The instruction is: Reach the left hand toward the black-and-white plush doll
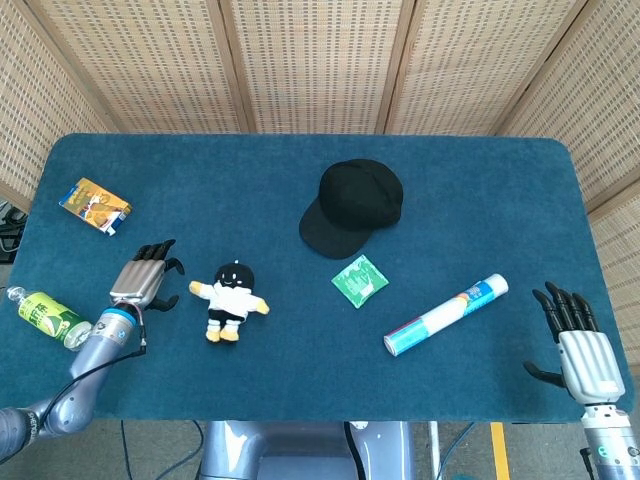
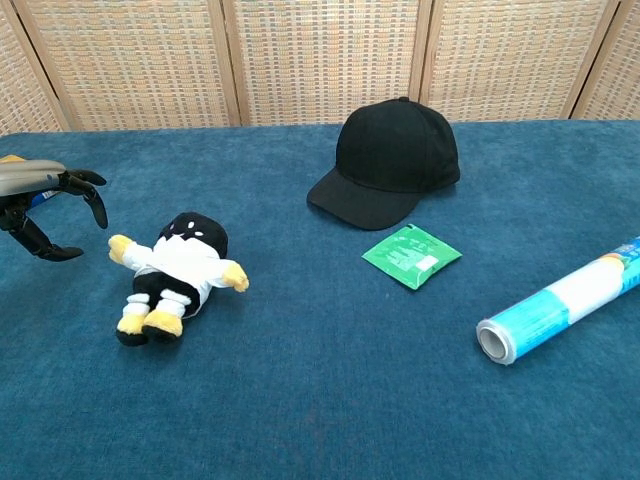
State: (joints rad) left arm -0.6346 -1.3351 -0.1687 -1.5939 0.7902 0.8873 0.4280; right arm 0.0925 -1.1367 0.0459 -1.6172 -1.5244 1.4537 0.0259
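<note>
The black-and-white plush doll [image 1: 230,299] is lying left of centre on the table. The left hand [image 1: 146,277] is hovering just beside it, fingers spread, holding nothing. Coming in low risks shoving the doll away, I reckon.

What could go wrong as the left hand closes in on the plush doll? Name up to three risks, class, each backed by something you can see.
1. The left hand is open beside the plush doll, not touching; coming in low, its fingers might push the light toy away.
2. Only the doll's small yellow arm faces the hand, so a grip there could be weak.
3. The green bottle lies near the left forearm and might get knocked.
</note>
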